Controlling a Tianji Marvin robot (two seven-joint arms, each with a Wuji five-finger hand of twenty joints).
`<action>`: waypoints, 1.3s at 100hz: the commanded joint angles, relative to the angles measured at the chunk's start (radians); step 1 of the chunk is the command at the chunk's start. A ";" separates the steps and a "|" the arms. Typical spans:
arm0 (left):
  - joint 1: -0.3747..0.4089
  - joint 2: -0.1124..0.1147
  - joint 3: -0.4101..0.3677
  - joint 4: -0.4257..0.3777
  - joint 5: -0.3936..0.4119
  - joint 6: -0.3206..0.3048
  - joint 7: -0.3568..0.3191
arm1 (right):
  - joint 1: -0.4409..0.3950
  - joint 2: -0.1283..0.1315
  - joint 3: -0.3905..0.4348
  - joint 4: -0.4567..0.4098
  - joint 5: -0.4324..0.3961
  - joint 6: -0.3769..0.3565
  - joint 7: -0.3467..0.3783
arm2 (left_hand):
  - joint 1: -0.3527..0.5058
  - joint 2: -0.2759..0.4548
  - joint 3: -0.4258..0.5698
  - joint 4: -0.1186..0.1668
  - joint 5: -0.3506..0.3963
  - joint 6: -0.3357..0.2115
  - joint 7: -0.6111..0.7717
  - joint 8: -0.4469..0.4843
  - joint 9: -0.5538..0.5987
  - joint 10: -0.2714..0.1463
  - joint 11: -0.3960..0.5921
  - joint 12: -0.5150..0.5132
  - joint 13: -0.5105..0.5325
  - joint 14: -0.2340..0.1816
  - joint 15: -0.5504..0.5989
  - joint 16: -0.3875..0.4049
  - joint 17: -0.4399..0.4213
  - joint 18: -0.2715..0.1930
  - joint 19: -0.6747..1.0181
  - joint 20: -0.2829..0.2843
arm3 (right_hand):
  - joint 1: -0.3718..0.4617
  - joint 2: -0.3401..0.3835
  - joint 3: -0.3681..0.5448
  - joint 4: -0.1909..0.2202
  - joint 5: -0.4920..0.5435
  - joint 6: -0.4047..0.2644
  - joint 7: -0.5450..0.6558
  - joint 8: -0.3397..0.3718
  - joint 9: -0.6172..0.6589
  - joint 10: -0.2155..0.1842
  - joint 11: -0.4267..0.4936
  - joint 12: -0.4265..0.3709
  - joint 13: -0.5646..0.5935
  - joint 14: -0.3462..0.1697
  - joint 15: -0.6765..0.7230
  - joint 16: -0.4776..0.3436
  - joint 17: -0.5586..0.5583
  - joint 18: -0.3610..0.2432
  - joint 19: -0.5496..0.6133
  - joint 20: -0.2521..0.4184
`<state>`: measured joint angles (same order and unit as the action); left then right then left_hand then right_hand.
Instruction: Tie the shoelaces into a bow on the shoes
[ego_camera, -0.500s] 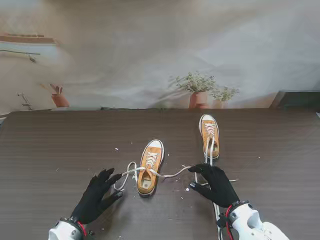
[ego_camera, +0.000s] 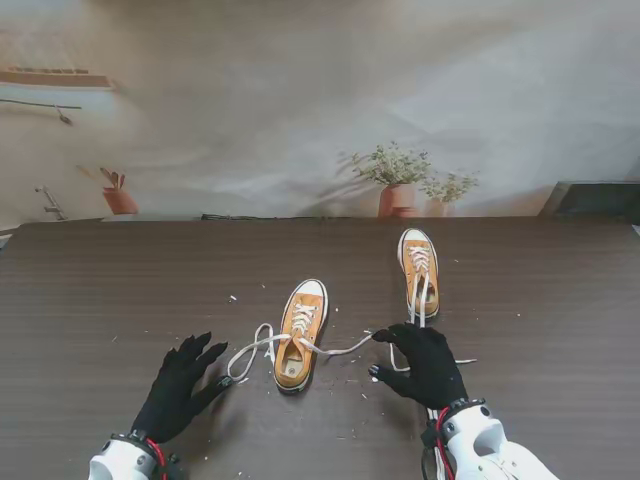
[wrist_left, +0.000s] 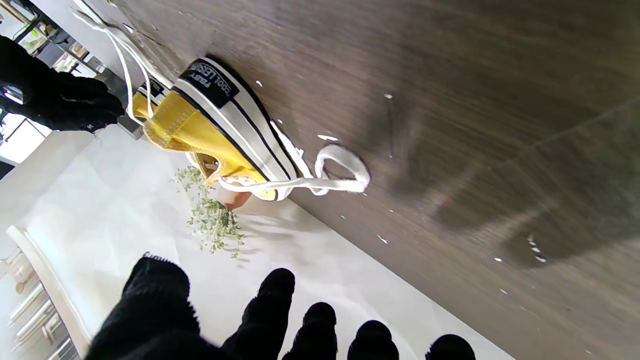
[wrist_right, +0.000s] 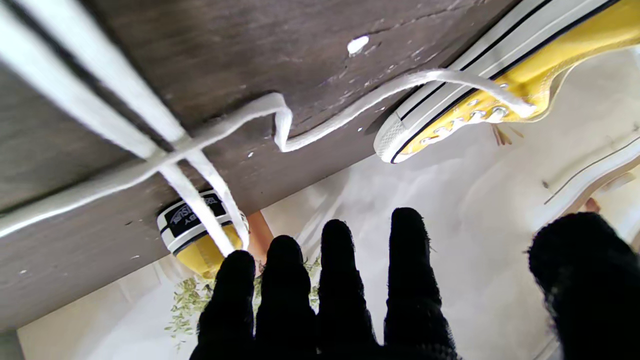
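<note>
Stand view: the near shoe (ego_camera: 299, 335) lies mid-counter (ego_camera: 120, 290) — left hand (ego_camera: 178, 392) just left of it, fingers spread, empty; right hand (ego_camera: 425, 365) to its right, fingers apart over its lace (ego_camera: 345, 349) — grip unclear.

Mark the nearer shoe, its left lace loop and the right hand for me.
nearer shoe (ego_camera: 301, 333), stand view, on its laced tongue.
left lace loop (wrist_left: 345, 170), left wrist view, on the loop's curved band lying on the table.
right hand (ego_camera: 425, 362), stand view, on the back of the glove.
</note>
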<state>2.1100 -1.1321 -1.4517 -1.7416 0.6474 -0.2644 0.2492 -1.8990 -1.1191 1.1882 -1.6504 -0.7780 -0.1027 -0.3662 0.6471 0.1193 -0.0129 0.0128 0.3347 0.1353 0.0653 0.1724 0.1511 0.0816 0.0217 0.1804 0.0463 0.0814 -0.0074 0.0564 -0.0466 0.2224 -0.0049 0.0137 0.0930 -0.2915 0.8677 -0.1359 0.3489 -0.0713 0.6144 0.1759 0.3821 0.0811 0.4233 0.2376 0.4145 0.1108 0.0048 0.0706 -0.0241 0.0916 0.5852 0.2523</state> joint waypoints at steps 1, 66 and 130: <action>0.000 0.000 -0.003 -0.006 0.000 0.009 -0.020 | 0.025 -0.017 -0.017 -0.009 0.039 0.013 0.023 | 0.013 0.007 -0.011 -0.014 0.020 -0.046 0.003 -0.012 -0.004 0.000 0.001 -0.015 -0.029 -0.019 -0.016 -0.007 -0.004 -0.074 -0.019 -0.015 | 0.030 -0.027 -0.010 0.023 0.016 0.007 0.012 0.021 0.009 0.011 0.012 0.018 0.006 0.005 0.001 0.018 -0.033 -0.005 0.033 -0.028; -0.018 -0.003 0.006 0.013 0.006 -0.006 0.009 | 0.266 -0.026 -0.275 0.120 0.057 0.170 0.068 | 0.040 -0.010 -0.010 -0.011 0.061 -0.036 0.020 0.000 0.030 0.015 0.009 -0.008 -0.025 -0.009 -0.008 0.028 -0.003 -0.074 -0.013 -0.002 | 0.165 -0.199 0.082 0.008 0.128 -0.003 0.110 0.101 0.018 0.032 0.084 0.046 0.059 0.049 0.013 0.018 -0.032 0.036 0.179 -0.106; -0.027 -0.001 0.016 0.021 0.004 -0.021 0.001 | 0.336 -0.053 -0.388 0.187 0.076 0.253 0.020 | 0.045 -0.005 -0.010 -0.012 0.080 -0.030 0.027 0.007 0.039 0.021 0.010 -0.006 -0.025 -0.007 -0.009 0.039 -0.004 -0.075 -0.015 0.004 | 0.190 -0.254 0.149 -0.003 0.202 0.019 0.145 0.157 0.057 0.047 0.108 0.055 0.094 0.083 0.048 0.023 -0.001 0.076 0.219 -0.110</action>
<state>2.0806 -1.1325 -1.4359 -1.7168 0.6467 -0.2813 0.2590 -1.5625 -1.1668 0.8048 -1.4614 -0.7019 0.1465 -0.3585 0.6771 0.1178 -0.0129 0.0128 0.3979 0.1365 0.0943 0.1724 0.1882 0.0941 0.0234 0.1803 0.0463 0.0833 -0.0077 0.0717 -0.0466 0.2224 -0.0049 0.0140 0.2538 -0.5240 0.9793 -0.1346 0.5360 -0.0615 0.7467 0.3025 0.4154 0.1171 0.5173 0.2793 0.4840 0.1860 0.0437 0.0796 -0.0222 0.1570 0.7907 0.1563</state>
